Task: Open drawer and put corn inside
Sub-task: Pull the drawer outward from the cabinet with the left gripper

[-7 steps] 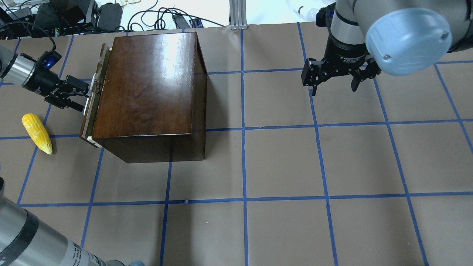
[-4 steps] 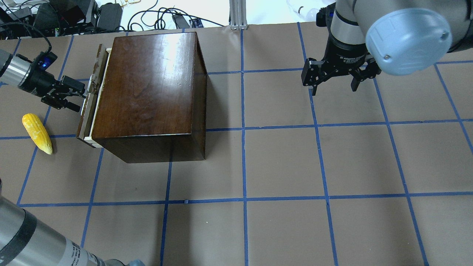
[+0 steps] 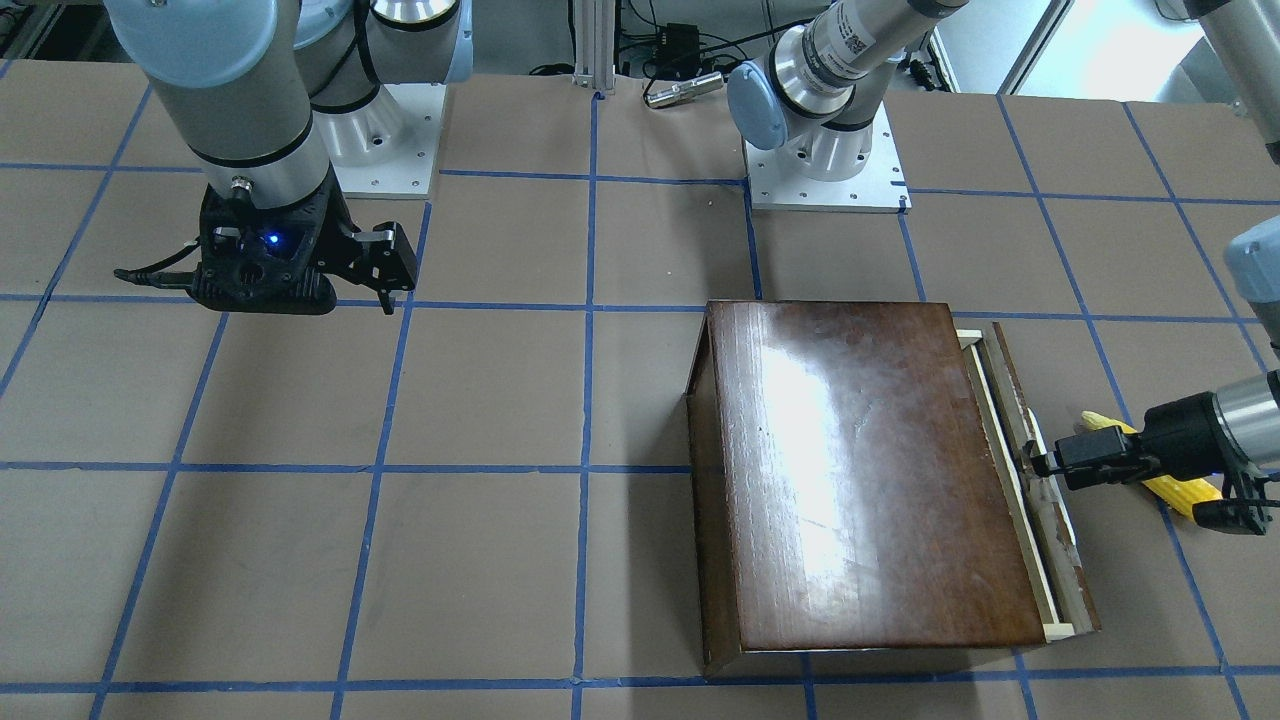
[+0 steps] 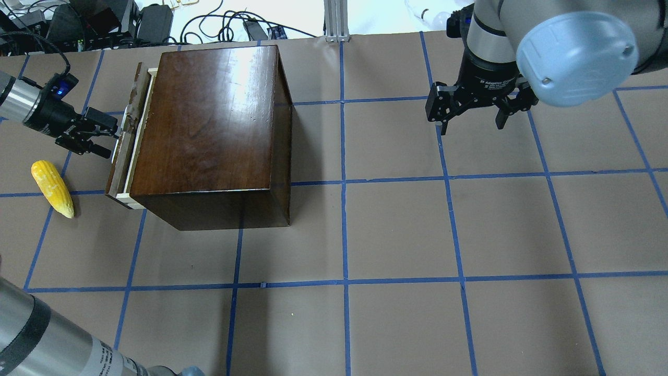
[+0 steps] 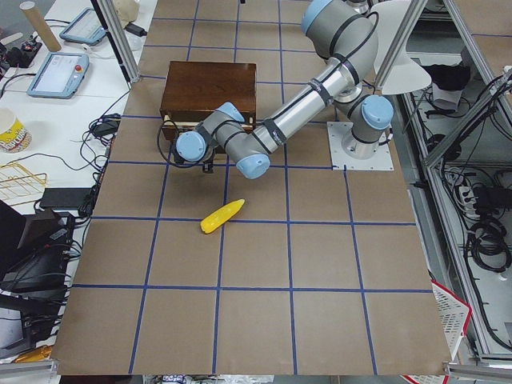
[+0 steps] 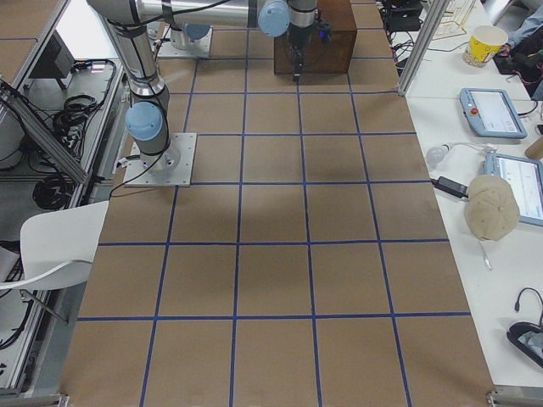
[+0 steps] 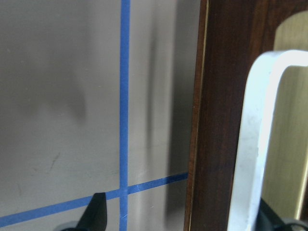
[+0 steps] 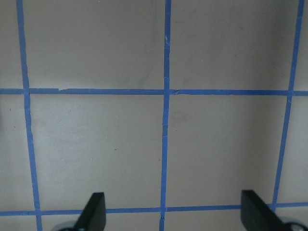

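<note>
Beside the box, overhead view: the drawer stands out by a narrow strip, with pale wood showing behind its dark front panel. The left gripper is at the panel's pale handle, fingers spread. The corn lies on the table beyond the drawer front, apart from it. The right gripper hangs well off the box's opposite side, jaws wide, holding nothing.

Front-facing view: the left gripper partly covers the corn.

Left-side view: the corn shows whole.

Left wrist view: the handle sits close beside one finger, while the other fingertip is well off over the table; contact cannot be told.

Right wrist view: fingertips wide apart over the taped table.
</note>
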Motion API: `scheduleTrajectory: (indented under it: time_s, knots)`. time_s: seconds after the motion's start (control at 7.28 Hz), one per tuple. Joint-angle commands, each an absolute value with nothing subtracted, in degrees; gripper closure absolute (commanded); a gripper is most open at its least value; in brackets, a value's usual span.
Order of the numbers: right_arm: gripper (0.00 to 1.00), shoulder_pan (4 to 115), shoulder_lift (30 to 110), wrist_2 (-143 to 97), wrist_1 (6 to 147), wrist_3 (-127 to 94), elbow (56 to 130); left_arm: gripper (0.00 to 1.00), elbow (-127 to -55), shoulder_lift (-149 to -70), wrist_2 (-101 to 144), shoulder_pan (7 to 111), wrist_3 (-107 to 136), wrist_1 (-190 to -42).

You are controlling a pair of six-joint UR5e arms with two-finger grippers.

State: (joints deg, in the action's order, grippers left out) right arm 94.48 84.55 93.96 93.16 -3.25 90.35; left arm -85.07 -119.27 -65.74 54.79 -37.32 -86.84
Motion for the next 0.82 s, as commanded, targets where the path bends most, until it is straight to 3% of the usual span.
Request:
scheduleTrajectory:
  time_s: [0.0,0.69]
  knots:
    - [0.0,94.5,84.6,94.0,93.2,-3.3,90.4,0.0,-84.8,-119.3,-66.3,54.7,-37.7,-86.7]
    - [0.0,94.5,84.6,94.0,93.2,-3.3,90.4,0.0,-83.8,-119.6,-69.2,54.6,-39.3,-85.9]
